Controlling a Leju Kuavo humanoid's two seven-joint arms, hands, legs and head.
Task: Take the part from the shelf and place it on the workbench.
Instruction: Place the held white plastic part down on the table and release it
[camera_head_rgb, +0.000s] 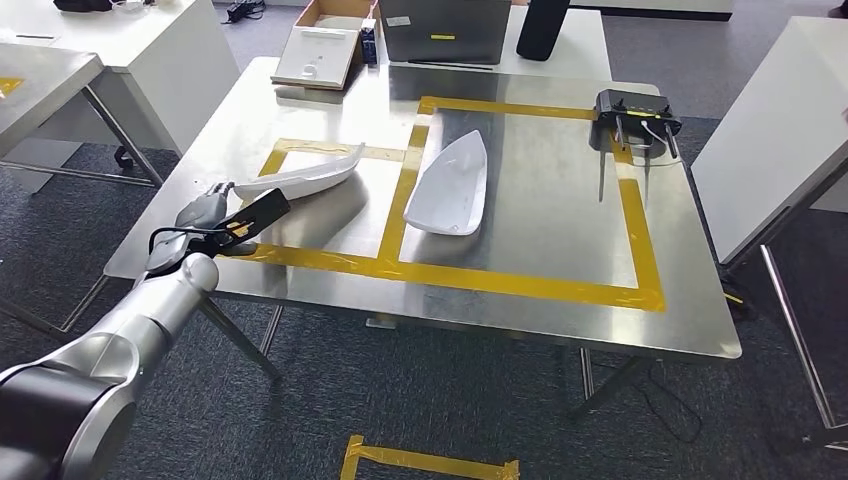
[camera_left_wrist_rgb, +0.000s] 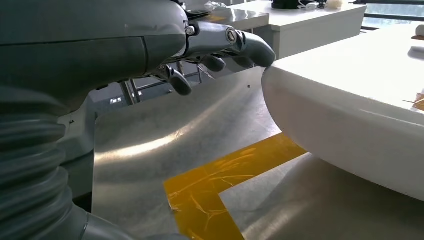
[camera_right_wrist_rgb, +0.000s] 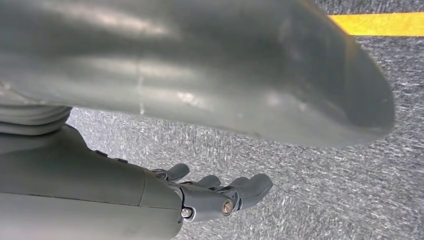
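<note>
White part lies on the steel workbench, inside the left yellow-taped square, its near end just beside the left hand. From the left wrist, fingertips sit at the part's rounded edge — touching or a hair apart, cannot tell; no clear grip, fingers loosely curled. A second white part rests in the neighbouring square. Right hand hangs over grey carpet, fingers loosely curled, holding nothing — a blurred grey cover hides much of that view.
</note>
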